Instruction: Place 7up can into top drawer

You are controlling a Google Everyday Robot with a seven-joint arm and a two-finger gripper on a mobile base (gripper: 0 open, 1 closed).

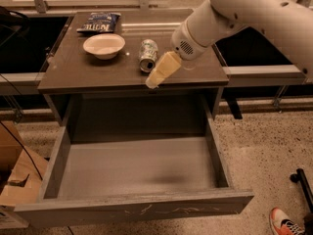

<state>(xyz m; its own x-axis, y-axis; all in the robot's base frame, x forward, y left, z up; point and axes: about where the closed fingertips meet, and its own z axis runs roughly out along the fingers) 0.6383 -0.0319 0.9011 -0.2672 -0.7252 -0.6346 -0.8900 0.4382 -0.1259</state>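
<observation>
The 7up can (148,55) lies on its side on the table top, right of the white bowl (103,45), with its shiny end towards me. My gripper (157,73) hangs just right of and in front of the can, low over the table's front edge, tip pointing down-left; I see nothing held in it. The top drawer (142,168) is pulled wide open below the table, and its flat grey bottom is bare. Its scratched front panel (137,210) is nearest me.
A blue chip bag (98,22) lies at the back left of the table (73,75). My white arm (244,13) covers the table's right rear. A cardboard box (17,180) stands left of the drawer, and a shoe (286,224) shows at bottom right.
</observation>
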